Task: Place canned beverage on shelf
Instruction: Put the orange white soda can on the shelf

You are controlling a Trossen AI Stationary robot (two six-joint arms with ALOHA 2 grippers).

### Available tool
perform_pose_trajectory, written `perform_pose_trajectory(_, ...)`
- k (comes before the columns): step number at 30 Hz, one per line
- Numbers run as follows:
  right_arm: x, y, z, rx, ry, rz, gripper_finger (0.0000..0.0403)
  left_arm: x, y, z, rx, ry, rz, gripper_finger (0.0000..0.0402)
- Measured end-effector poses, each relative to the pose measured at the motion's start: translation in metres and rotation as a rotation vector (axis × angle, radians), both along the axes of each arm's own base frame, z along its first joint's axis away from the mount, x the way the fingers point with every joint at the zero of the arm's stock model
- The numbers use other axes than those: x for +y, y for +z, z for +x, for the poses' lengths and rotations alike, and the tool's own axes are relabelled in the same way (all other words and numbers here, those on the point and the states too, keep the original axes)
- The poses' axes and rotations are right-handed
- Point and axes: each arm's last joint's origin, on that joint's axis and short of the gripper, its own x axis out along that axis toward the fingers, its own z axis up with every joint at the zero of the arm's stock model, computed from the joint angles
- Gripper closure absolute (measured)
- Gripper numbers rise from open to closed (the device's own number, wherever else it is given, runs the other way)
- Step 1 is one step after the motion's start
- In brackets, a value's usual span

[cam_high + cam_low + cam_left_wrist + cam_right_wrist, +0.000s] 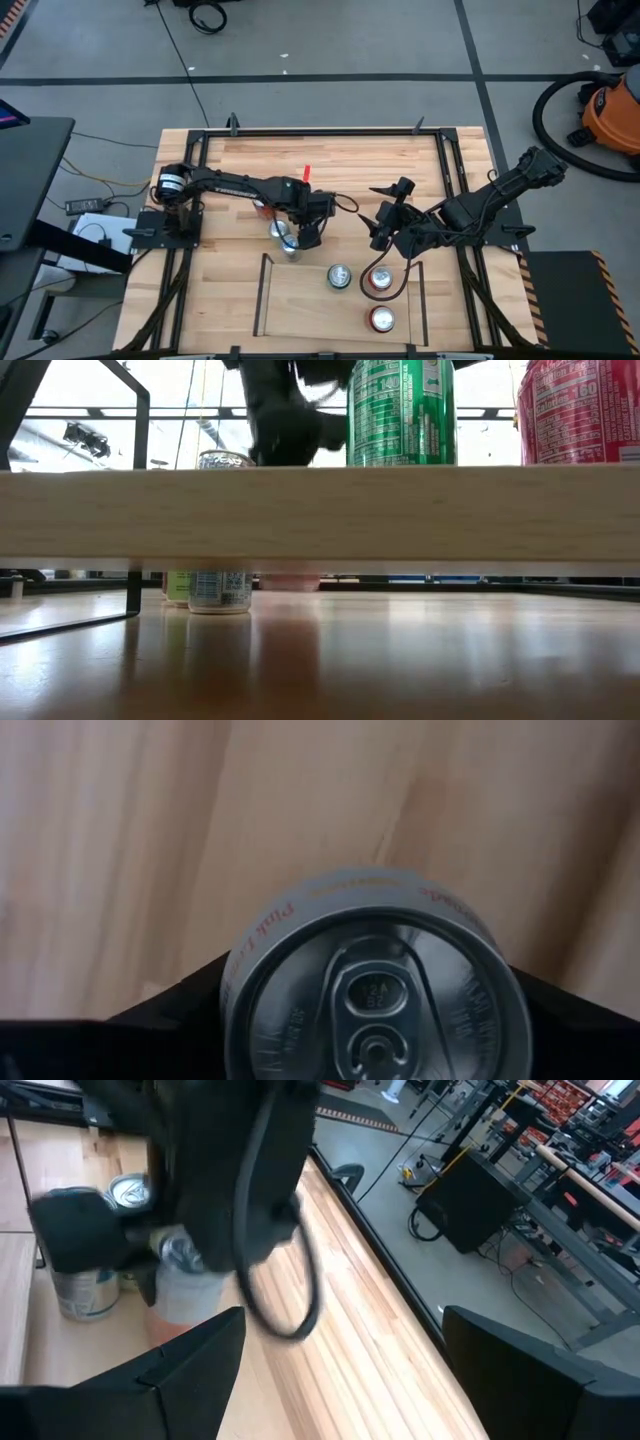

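The left pincer (291, 243) holds a pale can (375, 985) up off the tabletop (340, 160) just beyond the shelf's (300, 305) far rail — its dark fingers (165, 1010) flank the can. Three cans already stand on the shelf. The right pincer (380, 215) hangs wide open and empty, past the shelf's far right corner.

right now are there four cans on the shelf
No, the high view shows three cans on the shelf.
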Motion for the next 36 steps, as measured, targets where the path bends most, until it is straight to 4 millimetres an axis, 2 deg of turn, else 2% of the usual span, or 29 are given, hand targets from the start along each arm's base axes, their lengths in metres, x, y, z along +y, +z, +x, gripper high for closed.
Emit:
perform_pose_trajectory(10, 0.000, 0.000, 0.000, 0.002, -0.003, 0.000, 0.0054, -0.030, 0.083, -0.011, -0.207, -0.092, -0.010, 0.0098)
perform_pose_trajectory(17, 0.000, 0.000, 0.000, 0.001, -0.004, -0.001, 0.0054, -0.050, 0.109, -0.026, -0.205, -0.120, -0.009, 0.0096)
perform_pose_trajectory(22, 0.000, 0.000, 0.000, -0.001, -0.004, 0.000, 0.0054, -0.065, 0.112, -0.034, -0.161, -0.137, -0.021, 0.0095)
perform_pose_trajectory(36, 0.000, 0.000, 0.000, -0.004, -0.003, 0.000, 0.0054, -0.111, 0.111, -0.046, -0.175, -0.202, -0.064, 0.0095)
